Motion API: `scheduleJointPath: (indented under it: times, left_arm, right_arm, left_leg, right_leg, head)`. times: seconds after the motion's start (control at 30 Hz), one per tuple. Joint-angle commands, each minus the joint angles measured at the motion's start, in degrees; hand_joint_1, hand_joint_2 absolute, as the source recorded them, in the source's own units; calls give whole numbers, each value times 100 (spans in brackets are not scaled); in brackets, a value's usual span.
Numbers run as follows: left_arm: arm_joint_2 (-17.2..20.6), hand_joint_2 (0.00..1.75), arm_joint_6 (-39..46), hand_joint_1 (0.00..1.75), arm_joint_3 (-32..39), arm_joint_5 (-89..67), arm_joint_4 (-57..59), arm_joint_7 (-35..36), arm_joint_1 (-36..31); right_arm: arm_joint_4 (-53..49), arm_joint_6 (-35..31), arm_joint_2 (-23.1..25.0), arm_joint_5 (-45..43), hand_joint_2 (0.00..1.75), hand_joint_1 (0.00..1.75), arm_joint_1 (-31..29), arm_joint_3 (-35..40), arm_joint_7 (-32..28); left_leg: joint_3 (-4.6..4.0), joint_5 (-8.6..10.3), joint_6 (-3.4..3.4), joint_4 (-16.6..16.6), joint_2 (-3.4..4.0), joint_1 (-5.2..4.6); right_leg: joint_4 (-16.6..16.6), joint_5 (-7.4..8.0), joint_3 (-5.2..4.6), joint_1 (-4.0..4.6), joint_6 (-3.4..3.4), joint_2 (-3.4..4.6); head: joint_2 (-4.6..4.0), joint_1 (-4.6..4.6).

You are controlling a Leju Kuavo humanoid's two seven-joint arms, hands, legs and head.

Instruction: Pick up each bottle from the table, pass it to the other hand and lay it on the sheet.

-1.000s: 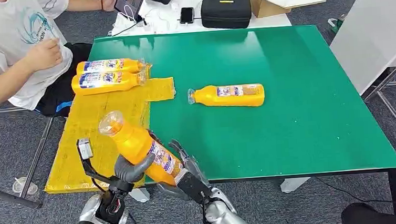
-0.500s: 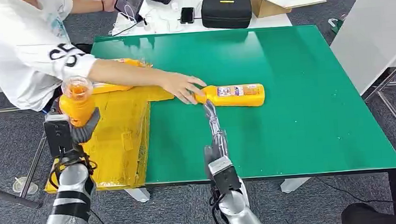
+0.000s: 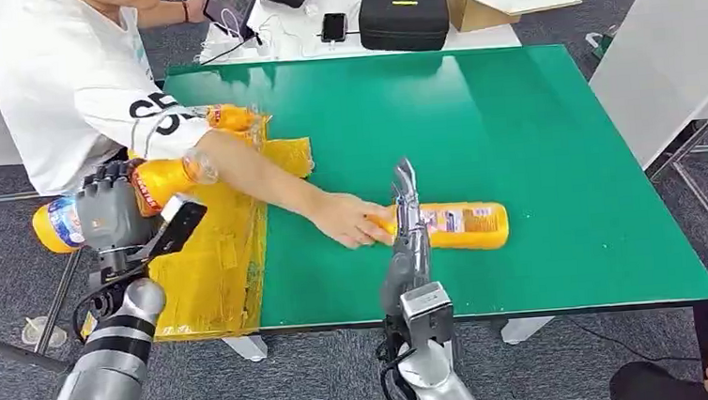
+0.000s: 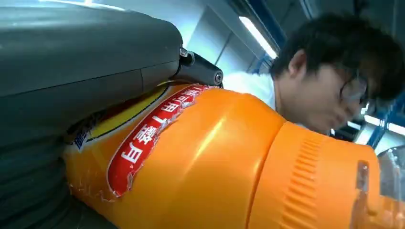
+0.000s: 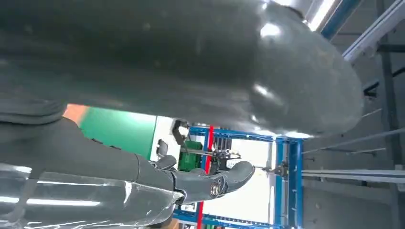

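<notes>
The left hand point(image 3: 107, 215) grips a bottle point(image 3: 129, 197) crosswise, above the yellow sheet's point(image 3: 209, 267) outer edge. To lay it well, it should carry the bottle inward over bare sheet, lower it flat, then let go. The right hand point(image 3: 406, 210) stands fingers up, released, holding nothing, before a second bottle point(image 3: 460, 225) on the desk point(image 3: 554, 148), which a person's hand point(image 3: 347, 221) touches. Another bottle point(image 3: 231, 117) lies farther on the sheet.

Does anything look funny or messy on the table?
Yes. A person's hand grips the neck of the orange plastic bottle lying on the green table, just where the robot's right hand reaches. The crinkled yellow sheet also hangs over the table's edge.
</notes>
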Motion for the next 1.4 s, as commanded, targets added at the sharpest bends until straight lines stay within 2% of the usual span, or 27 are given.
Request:
scheduleJointPath:
  times: [0.03,0.07,0.1,0.17,0.2,0.33,0.4,0.6,0.63,0.67,0.7,0.73,1.03,1.07,1.1,1.17,1.2,1.3,1.4]
  left_arm:
    - [512,175,-732,175,-567,-648,1789,172,-548]
    - [596,175,-1199,175,-688,-691,1899,93,-529]
    - [652,175,-1424,175,-698,-625,1901,-9,-472]
    - [774,175,-2027,175,-813,-614,2000,-72,-405]
    - [814,175,-2204,175,-849,-615,2035,-83,-384]
    - [857,175,-2925,175,-733,-314,2039,-185,-322]
    - [872,175,-3120,175,-737,-242,2020,-203,-272]
    - [844,175,-3500,175,-850,-86,1967,-441,-52]
    - [842,175,-3542,175,-889,-94,1976,-457,-44]
    - [823,175,-3586,175,-899,-39,1962,-504,-4]
    - [809,175,-3626,150,-923,-9,1941,-527,22]
    - [794,175,-3721,45,-928,100,1935,-557,39]
    - [794,175,-3721,45,-928,100,1935,-557,39]
    - [794,175,-3721,7,-928,100,1935,-557,39]
    - [811,175,-3892,0,-979,178,1912,-584,40]
    - [854,175,-4212,0,-991,398,1880,-727,82]
    - [891,0,-4398,0,-1016,509,1862,-772,107]
    - [1068,0,-5298,0,-1344,1251,1406,-772,323]
    - [1288,0,-5791,0,-1794,1975,1128,-772,466]
  right_arm:
    - [115,245,-266,-155,0,0,-156,113,9]
    - [170,320,-267,-165,0,0,-171,93,9]
    - [173,370,-262,-163,0,0,-173,67,9]
    - [245,535,-224,-241,0,0,-180,-16,9]
    - [291,600,-209,-263,0,0,-190,-35,9]
    - [450,707,-155,-226,0,0,-226,-84,9]
    - [541,748,-123,-239,0,0,-247,-116,9]
    - [833,855,-57,-231,0,0,-336,-110,18]
    - [866,860,-47,-232,0,0,-348,-113,18]
    - [926,879,-36,-231,0,0,-370,-116,26]
    - [959,889,-25,-233,0,0,-376,-127,33]
    - [990,905,-11,-235,0,0,-384,-146,41]
    - [990,905,-11,-235,0,0,-384,-146,41]
    - [990,905,-11,-235,0,0,-384,-146,41]
    - [1013,946,-8,-253,0,0,-391,-170,92]
    - [1130,1022,11,-315,0,0,-427,-222,168]
    - [1198,1066,22,-354,0,0,-448,-250,193]
    - [1408,1180,52,-485,0,0,-531,-330,230]
    - [1553,1211,66,-518,0,0,-596,-375,227]
  left_leg:
    - [25,-9,3,-2,5,4]
    - [21,-6,2,-4,5,1]
    - [53,-20,4,-5,11,10]
    - [22,-8,1,-5,19,2]
    - [38,-15,3,-4,25,7]
    - [14,-6,2,-4,16,2]
    - [35,-16,3,-3,23,9]
    - [20,-7,2,-7,17,2]
    - [52,-18,4,-10,32,9]
    - [30,-8,2,-9,22,1]
    - [31,-8,1,-9,17,-1]
    - [44,-11,1,-11,21,3]
    - [42,-3,-1,-8,10,-1]
    - [52,-7,0,-11,16,2]
    - [52,-7,-1,-10,16,1]
    - [52,-7,-1,-11,17,2]
    - [47,-5,-2,-11,14,-1]
    - [57,-6,-2,-13,19,-1]
    - [70,-11,-1,-16,34,5]
  right_leg:
    - [-5,-8,28,6,-9,-4]
    - [-5,-6,22,4,-7,-1]
    - [-12,-16,57,15,-18,-1]
    - [-7,-2,20,5,-7,14]
    - [-10,-6,38,11,-12,16]
    - [-5,-2,12,4,-6,8]
    - [-9,-8,33,13,-12,11]
    - [-7,-1,20,3,-6,13]
    - [-16,-6,51,14,-16,22]
    - [-9,-1,27,4,-8,17]
    - [-7,-2,28,1,-7,12]
    - [-11,-2,42,5,-11,14]
    - [-5,-4,44,0,-7,7]
    - [-11,-4,54,4,-11,11]
    - [-9,-5,54,3,-10,11]
    - [-10,-4,54,4,-11,13]
    - [-7,-3,49,1,-9,11]
    - [-9,-4,56,1,-10,15]
    - [-18,-1,69,8,-15,28]
  head:
    - [0,0]
    - [0,2]
    - [2,2]
    - [0,0]
    - [0,0]
    - [0,0]
    - [0,0]
    - [0,2]
    - [0,-2]
    - [0,-2]
    - [0,0]
    - [0,0]
    - [0,2]
    - [0,0]
    - [0,0]
    - [0,2]
    - [0,0]
    - [0,-2]
    - [0,2]
